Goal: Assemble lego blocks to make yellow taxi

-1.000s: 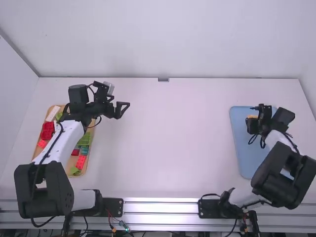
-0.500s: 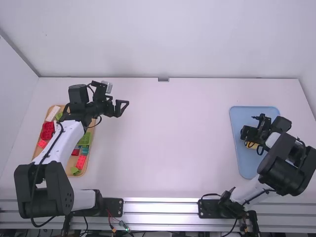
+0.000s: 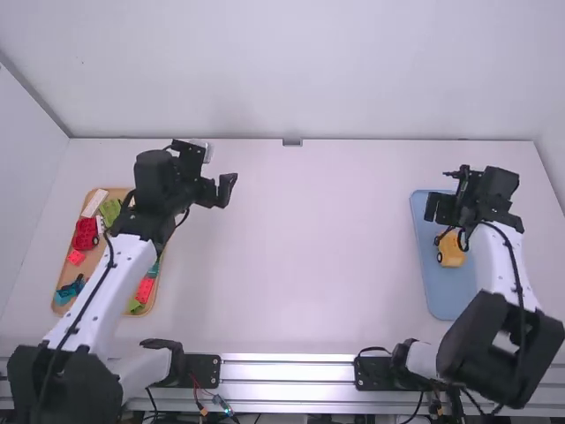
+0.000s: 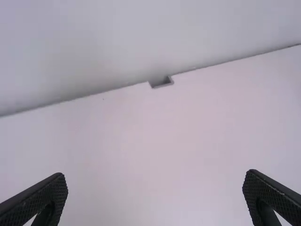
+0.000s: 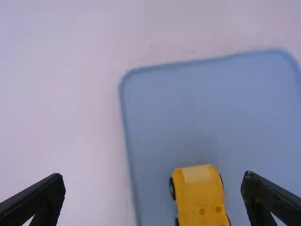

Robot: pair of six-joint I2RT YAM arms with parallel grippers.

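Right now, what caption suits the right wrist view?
Yellow toy car with black wheels on a rectangular blue tray, beyond an open black hand.

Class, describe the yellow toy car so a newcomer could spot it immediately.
Find the blue tray on the table's right side. On it, below the right gripper, sits the yellow car. Unlike the red car, it's away from the crowded orange tray.

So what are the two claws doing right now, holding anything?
Left gripper: open, holding nothing, out over the table.
Right gripper: open, holding nothing, above the blue tray with the yellow car.
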